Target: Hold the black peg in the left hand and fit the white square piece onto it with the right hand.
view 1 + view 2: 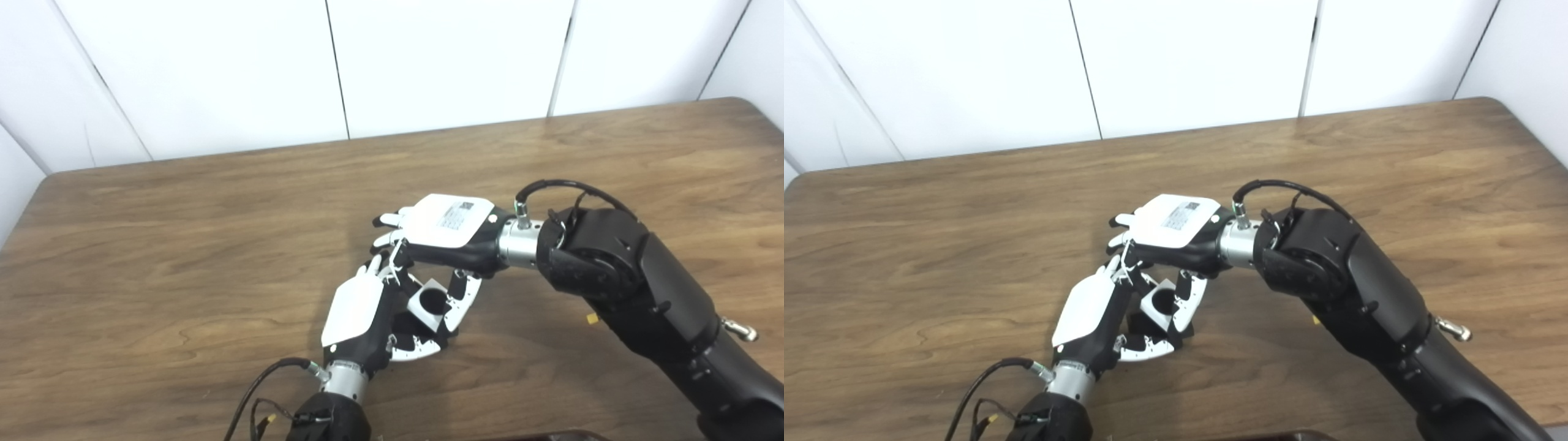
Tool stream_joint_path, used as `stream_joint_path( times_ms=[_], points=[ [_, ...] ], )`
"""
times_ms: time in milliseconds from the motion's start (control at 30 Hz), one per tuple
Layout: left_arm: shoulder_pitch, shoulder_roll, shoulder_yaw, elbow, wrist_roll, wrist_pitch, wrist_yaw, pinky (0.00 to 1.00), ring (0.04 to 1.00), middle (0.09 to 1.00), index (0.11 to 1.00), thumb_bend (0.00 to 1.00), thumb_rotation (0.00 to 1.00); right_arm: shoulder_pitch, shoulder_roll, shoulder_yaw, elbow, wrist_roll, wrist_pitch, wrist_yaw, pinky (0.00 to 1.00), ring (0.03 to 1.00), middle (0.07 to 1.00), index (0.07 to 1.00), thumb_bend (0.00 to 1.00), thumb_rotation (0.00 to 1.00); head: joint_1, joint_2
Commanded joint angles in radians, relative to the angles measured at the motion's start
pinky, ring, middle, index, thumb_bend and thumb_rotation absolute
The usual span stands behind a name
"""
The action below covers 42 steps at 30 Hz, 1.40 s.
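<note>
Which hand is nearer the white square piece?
Right, narrowly: the right hand reaches down from above, its fingers gripping the white square piece. The left hand sits just left, curled beneath.

Brown wood-grain table [184,257] filling most of my view, its rounded corners at upper left and upper right — white panelled wall [441,61] across the top, dark seams between panels.

Matt wood-grain table [184,245], smooth white plastic square piece [427,301], glossy black-and-white hand shells

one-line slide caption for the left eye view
Both hands meet over the table: right hand grips the white square piece beside the left hand.
</note>
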Motion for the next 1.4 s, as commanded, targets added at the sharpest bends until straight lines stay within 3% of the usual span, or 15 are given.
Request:
stream_joint_path(
  times_ms=[0,100,167,1367],
  points=[
    [0.005,0.017,-0.013,0.017,0.044,0.024,-0.037,1.00,1.000,0.881,0.493,0.52,0.07,-0.043,-0.011,-0.019,-0.012,0.003,0.012,-0.002,0.97,1.000,0.903,0.623,0.95,0.36,0.000,0.001],
    [0.004,0.017,-0.014,0.018,0.053,0.027,-0.042,1.00,1.000,0.882,0.608,0.68,0.17,-0.042,-0.012,-0.022,-0.010,0.006,0.014,-0.002,0.97,1.000,0.901,0.622,0.97,0.37,0.000,0.000],
    [0.003,0.017,-0.014,0.019,0.061,0.029,-0.048,1.00,1.000,0.884,0.636,0.70,0.19,-0.043,-0.012,-0.024,-0.010,0.005,0.017,0.001,0.97,1.000,0.899,0.620,0.98,0.37,-0.001,-0.001],
    [0.018,0.002,0.011,0.003,0.079,0.046,-0.033,1.00,1.000,0.939,0.846,0.77,0.22,-0.059,-0.025,-0.069,-0.023,0.021,0.030,0.004,0.98,1.000,0.897,0.610,0.97,0.38,0.014,-0.001]
  ],
)
